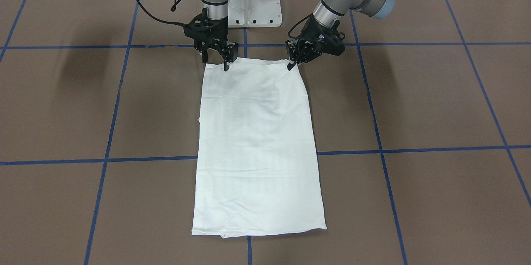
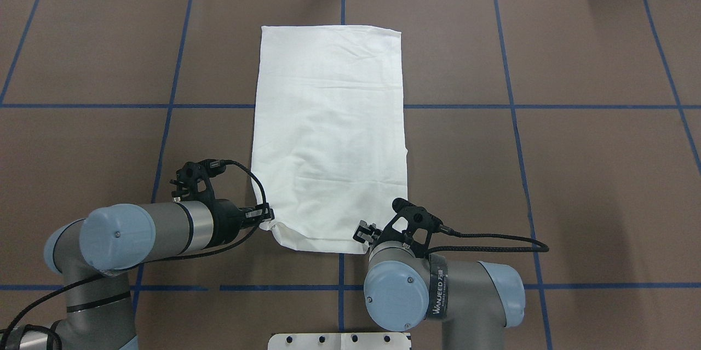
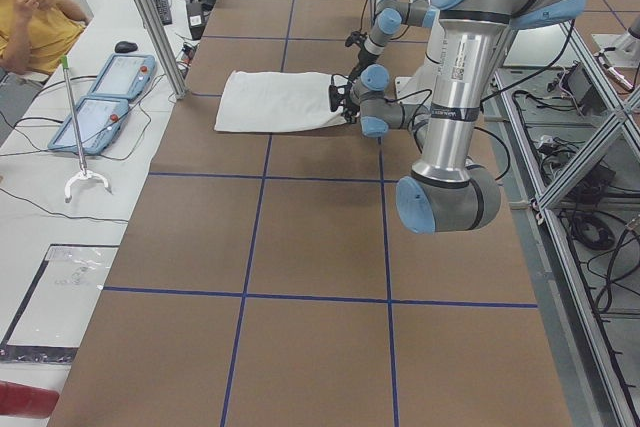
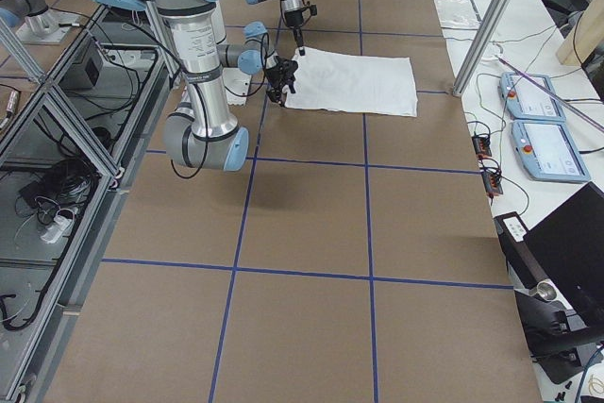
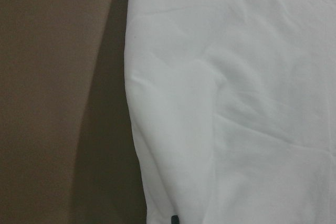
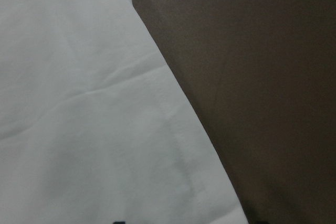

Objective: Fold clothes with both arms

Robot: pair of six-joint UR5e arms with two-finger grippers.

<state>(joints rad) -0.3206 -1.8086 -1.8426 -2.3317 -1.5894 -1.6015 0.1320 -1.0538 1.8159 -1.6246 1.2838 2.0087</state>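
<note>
White T-shirt (image 1: 257, 144) lies flat as a long folded rectangle mid tabletop (image 1: 415, 103). Left hand (image 1: 293, 64) clamped on one robot-side corner; right hand (image 1: 217, 62) at the other, fingers apart

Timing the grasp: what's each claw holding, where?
The right claw, at one robot-side shirt corner, looks open, holding nothing; the left claw, at the other, is closed on the cloth.

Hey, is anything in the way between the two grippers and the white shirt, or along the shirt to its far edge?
Nothing visible does. The left gripper and the right gripper are right at the two near corners of the shirt, and nothing lies on the shirt between them and its far edge.
</note>
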